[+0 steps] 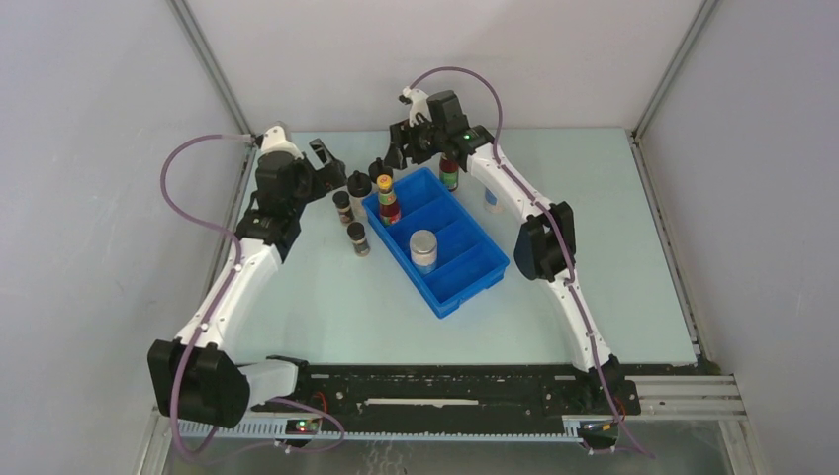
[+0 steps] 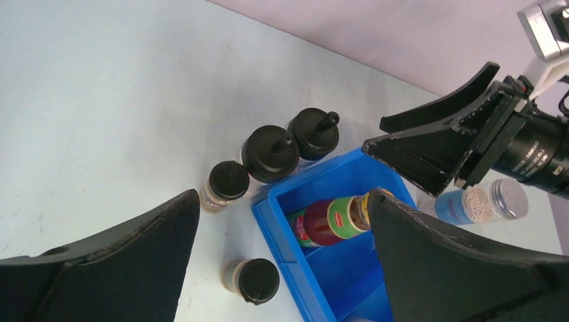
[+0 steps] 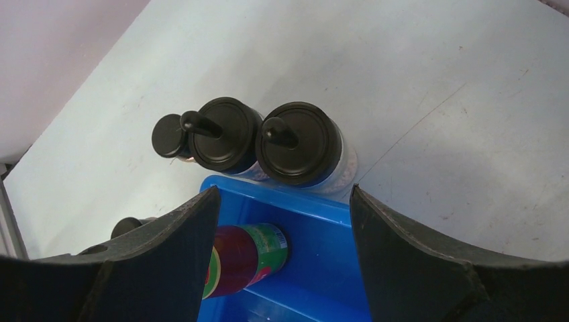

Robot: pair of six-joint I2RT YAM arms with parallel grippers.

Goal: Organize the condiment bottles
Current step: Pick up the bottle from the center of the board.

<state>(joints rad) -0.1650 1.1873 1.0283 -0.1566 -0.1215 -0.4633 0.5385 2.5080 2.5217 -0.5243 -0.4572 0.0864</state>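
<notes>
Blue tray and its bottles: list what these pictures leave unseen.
Right wrist: the dark-red bottle in the blue tray has one end hidden by a finger of the right gripper.
Right wrist: a short black-lidded jar is mostly behind that finger.
Left wrist: the tray's near compartments are cut off by the bottom edge.
Top external: labels on the condiment bottles are too small to read.

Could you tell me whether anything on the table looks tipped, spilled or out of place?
Nothing stands out. The red bottle and the pale jar stand upright in the blue tray, the black-lidded jars stand upright beside it, and no spill shows.
</notes>
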